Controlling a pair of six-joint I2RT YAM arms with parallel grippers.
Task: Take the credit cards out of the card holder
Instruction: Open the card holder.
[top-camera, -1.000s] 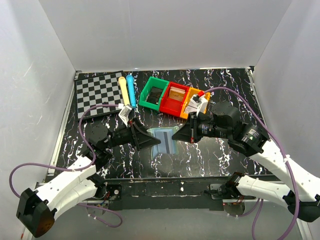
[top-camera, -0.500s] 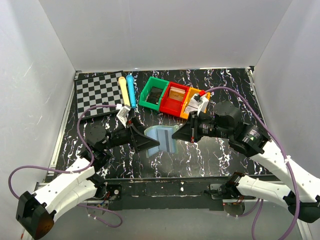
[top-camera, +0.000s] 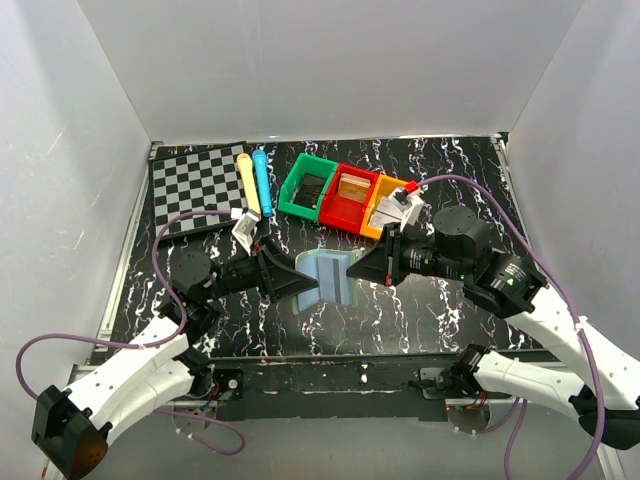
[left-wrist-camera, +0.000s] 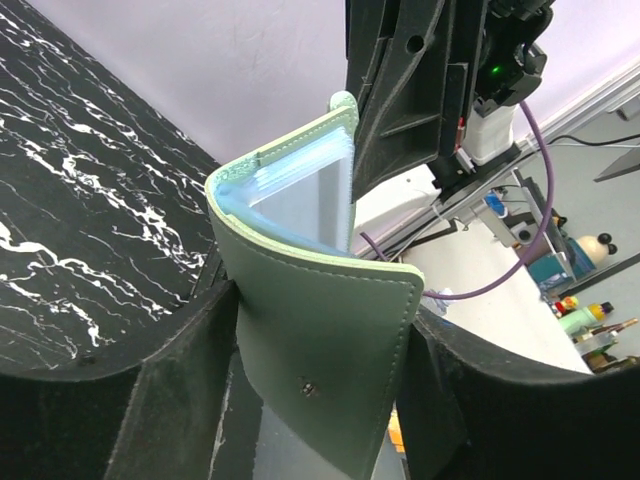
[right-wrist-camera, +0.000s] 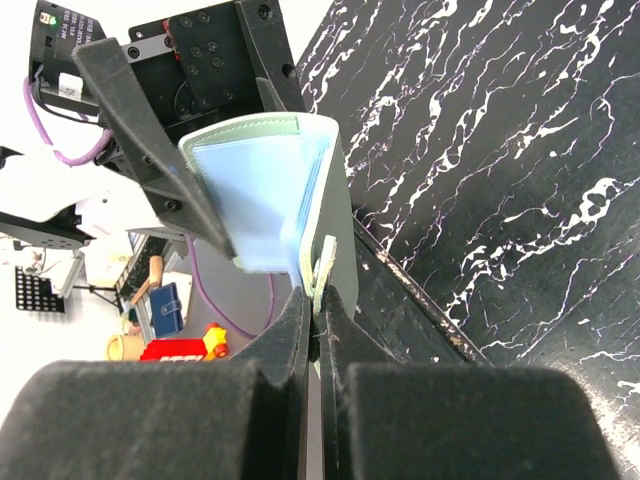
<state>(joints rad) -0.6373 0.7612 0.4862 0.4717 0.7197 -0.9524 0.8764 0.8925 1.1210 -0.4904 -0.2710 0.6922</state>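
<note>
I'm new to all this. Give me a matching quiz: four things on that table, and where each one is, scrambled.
Things:
1. card holder
2. red bin
3. checkerboard
4. blue stick

Places:
A. far-left corner of the table
B. gripped by the right tool
C. between the green bin and orange bin
D. lying beside a yellow stick

Pairs: 1-B, 2-C, 3-A, 4-D

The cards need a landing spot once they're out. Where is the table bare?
Bare marbled table lies back right, between the orange bin and the right wall, and in the front strip below the card holder. Crowded: the green bin and red bin beside it, and the centre, where the right gripper clamps the holder and the left gripper is still open around it.
</note>
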